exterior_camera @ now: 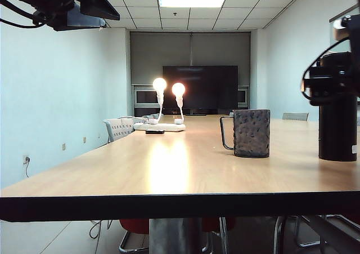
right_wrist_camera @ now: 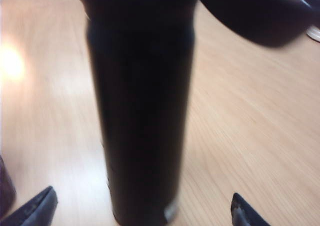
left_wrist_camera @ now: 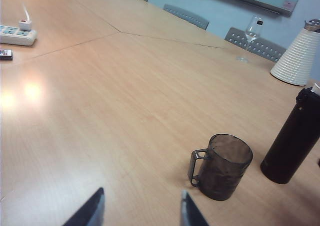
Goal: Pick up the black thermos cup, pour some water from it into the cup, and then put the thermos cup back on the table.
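Black thermos cup [right_wrist_camera: 142, 105] ahead of wide right gripper [right_wrist_camera: 140, 208]; left gripper [left_wrist_camera: 142, 211] open.

I count one thermos [exterior_camera: 337, 121], one mug [exterior_camera: 251, 133], two lit bulbs [exterior_camera: 160, 85], one wine glass [left_wrist_camera: 252, 35], one ribbed white jug [left_wrist_camera: 298, 58], one power strip [left_wrist_camera: 16, 34].
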`<state>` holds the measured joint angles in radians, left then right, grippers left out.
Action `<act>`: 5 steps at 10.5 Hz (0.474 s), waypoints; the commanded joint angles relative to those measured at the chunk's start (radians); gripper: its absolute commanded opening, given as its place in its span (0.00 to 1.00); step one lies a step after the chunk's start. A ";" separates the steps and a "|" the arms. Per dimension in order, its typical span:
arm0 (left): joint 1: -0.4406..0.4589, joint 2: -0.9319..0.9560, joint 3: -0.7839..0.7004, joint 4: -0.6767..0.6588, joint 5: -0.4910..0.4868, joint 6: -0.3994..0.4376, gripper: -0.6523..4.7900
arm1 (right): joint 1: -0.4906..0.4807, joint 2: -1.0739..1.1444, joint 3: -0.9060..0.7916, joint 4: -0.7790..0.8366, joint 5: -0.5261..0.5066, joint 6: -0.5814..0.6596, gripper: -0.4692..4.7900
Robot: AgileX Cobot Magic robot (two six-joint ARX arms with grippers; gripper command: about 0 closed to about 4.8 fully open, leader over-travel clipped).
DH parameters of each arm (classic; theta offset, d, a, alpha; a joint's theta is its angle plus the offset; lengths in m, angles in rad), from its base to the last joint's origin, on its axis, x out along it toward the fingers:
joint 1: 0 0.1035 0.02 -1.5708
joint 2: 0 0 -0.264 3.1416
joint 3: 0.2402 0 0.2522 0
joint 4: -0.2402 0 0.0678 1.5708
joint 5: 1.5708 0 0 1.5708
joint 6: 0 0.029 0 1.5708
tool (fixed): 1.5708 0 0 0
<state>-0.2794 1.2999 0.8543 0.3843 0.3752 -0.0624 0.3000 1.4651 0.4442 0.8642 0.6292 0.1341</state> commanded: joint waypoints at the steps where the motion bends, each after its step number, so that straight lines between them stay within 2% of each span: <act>1: -0.001 -0.002 0.003 -0.003 0.008 -0.002 0.47 | 0.002 0.107 0.116 0.031 0.049 -0.008 1.00; 2: -0.001 -0.002 0.003 -0.013 0.011 -0.002 0.47 | 0.001 0.132 0.154 0.032 0.121 -0.008 1.00; 5: -0.001 -0.002 0.003 -0.013 0.012 -0.002 0.47 | -0.054 0.154 0.156 0.034 0.054 -0.008 1.00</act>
<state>-0.2798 1.2999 0.8547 0.3618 0.3790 -0.0624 0.2523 1.6180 0.5941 0.8825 0.6960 0.1265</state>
